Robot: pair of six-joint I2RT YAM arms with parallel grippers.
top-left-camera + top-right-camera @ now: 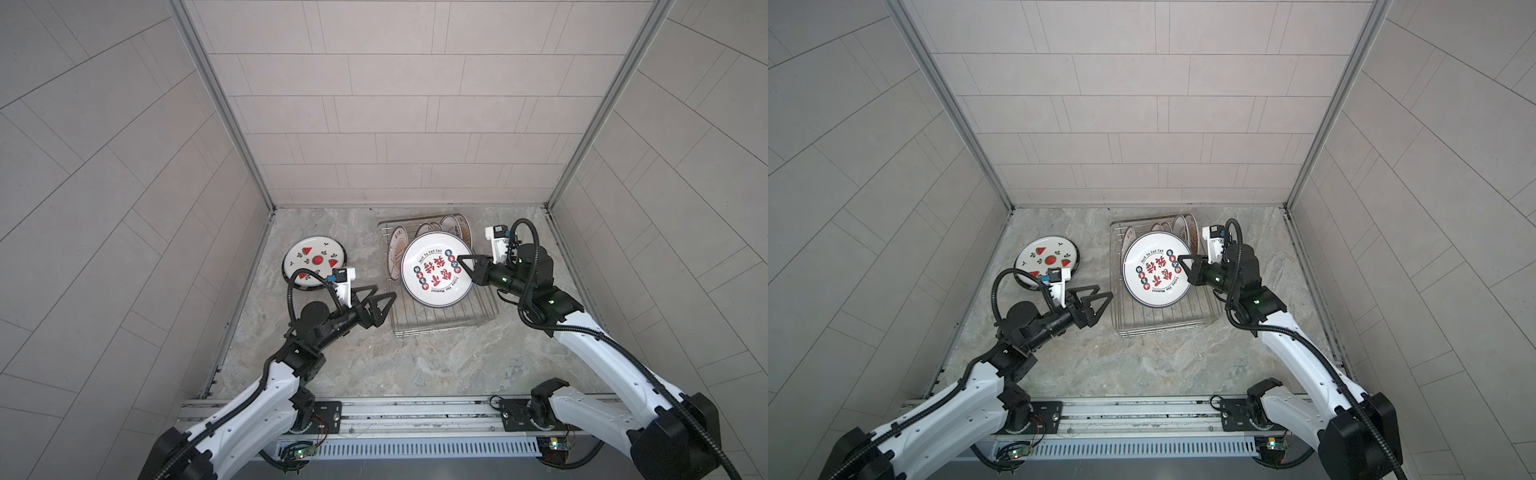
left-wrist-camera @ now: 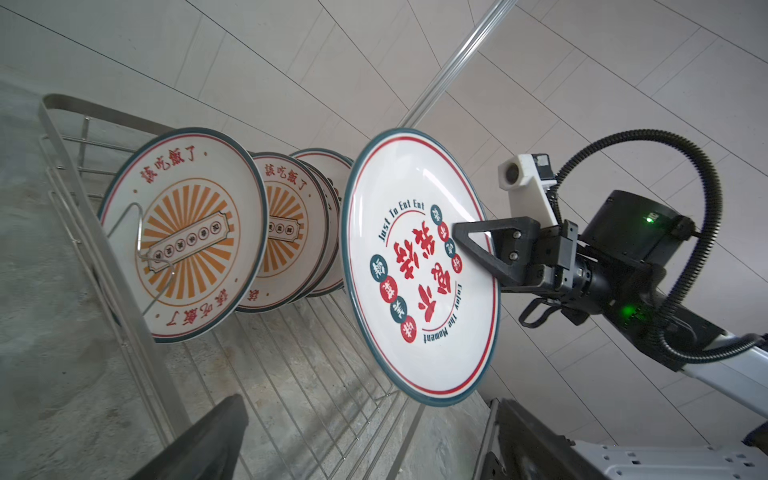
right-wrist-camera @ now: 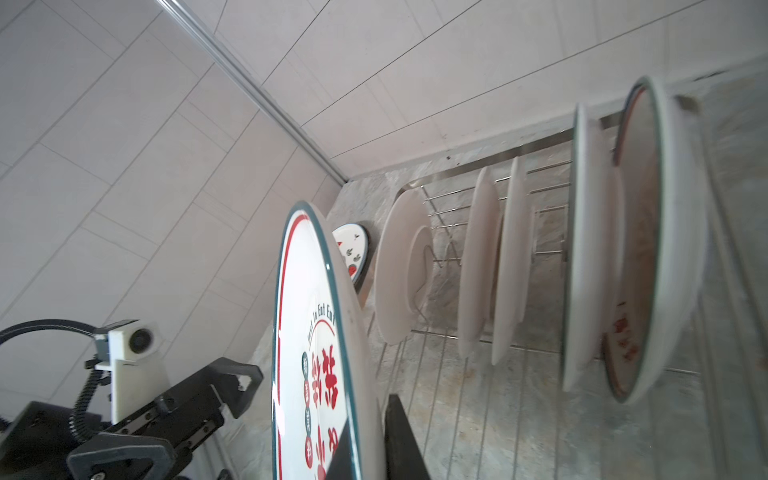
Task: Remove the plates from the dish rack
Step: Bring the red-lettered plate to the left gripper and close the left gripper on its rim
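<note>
My right gripper (image 1: 459, 259) (image 1: 1180, 258) (image 2: 457, 229) (image 3: 368, 432) is shut on the right rim of a white plate with red characters (image 1: 436, 270) (image 1: 1156, 270) (image 2: 419, 266) (image 3: 316, 353). It holds the plate tilted above the dish rack (image 1: 440, 322) (image 1: 1163, 324) (image 2: 66, 166) (image 3: 478, 164). Several plates stand upright at the rack's back, the nearest ones with orange sunbursts (image 2: 187, 232) (image 1: 397, 245). A watermelon plate (image 1: 313, 259) (image 1: 1048, 257) (image 3: 353, 245) lies on the table to the left. My left gripper (image 1: 385, 291) (image 1: 1106, 290) (image 2: 365, 457) hangs open and empty just left of the rack.
The marble tabletop (image 1: 374, 365) is boxed in by tiled walls at the back and on both sides. The rack stands right of centre, near the back wall. An aluminium rail (image 1: 415, 409) carrying both arm bases runs along the front edge.
</note>
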